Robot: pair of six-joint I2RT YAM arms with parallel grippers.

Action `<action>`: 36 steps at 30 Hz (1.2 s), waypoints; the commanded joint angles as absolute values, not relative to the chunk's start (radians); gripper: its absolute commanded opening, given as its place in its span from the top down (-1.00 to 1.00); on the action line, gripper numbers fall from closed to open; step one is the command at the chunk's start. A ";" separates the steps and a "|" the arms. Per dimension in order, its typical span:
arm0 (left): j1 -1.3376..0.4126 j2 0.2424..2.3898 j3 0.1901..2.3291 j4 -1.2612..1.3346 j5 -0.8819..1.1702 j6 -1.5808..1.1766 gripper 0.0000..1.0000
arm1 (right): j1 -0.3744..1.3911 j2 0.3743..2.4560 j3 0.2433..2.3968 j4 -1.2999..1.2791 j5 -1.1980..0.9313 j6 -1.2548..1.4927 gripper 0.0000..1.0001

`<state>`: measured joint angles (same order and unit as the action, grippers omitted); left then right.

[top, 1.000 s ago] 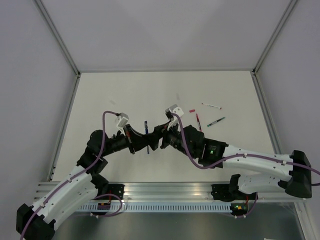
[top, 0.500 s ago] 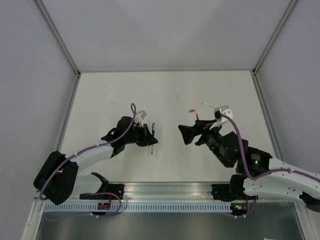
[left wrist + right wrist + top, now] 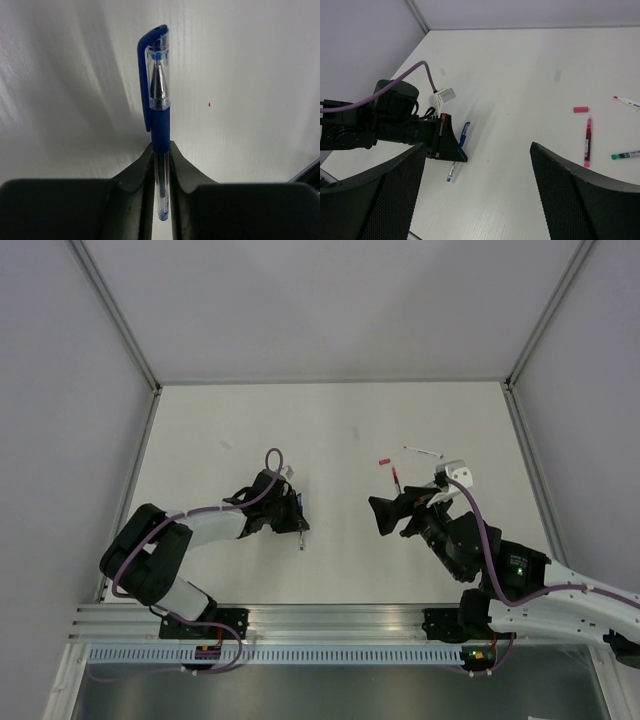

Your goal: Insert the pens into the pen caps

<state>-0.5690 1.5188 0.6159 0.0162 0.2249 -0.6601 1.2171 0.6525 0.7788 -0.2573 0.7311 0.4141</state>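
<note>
Jaws of your left gripper (image 3: 161, 148) are drawn in narrow on the blue pen (image 3: 160, 120), with the fingertips touching its rubber grip on either side. That pen wears its blue cap (image 3: 146, 75), the tip showing through the clear shell. It points away from the wrist, low over the white table (image 3: 330, 420) left of centre; you cannot tell whether it rests on the surface. Your right gripper (image 3: 477, 150) stands wide open with nothing between its fingers, raised above the table and facing the left one, well apart from it. Off to your right lie the others: a red pen (image 3: 587, 142) with a loose red cap (image 3: 580, 109) just beyond its end, a green pen (image 3: 626, 155) beside it, and a white pen (image 3: 627, 102) farther back.
</note>
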 commanded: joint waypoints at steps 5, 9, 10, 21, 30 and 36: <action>-0.586 1.540 0.643 -0.055 0.164 -0.701 0.38 | 1.215 0.594 0.769 -0.268 0.707 0.391 -0.83; -0.594 1.526 0.650 -0.089 0.144 -0.704 0.29 | 1.215 0.574 0.764 -0.268 0.706 0.388 -0.83; -0.594 1.522 0.652 -0.094 0.143 -0.704 0.29 | 1.215 0.572 0.764 -0.270 0.706 0.388 -0.83; -0.594 1.428 0.696 -0.005 0.393 -0.666 -0.01 | 1.216 0.617 0.753 -0.259 0.759 0.354 -0.79; -0.595 1.269 0.759 -0.014 0.384 -0.538 -0.99 | 1.005 1.003 1.009 -0.383 0.775 0.336 -0.62; -0.594 1.120 0.586 0.119 0.292 -0.509 -0.99 | 0.597 1.343 1.219 -0.478 0.463 0.302 -0.39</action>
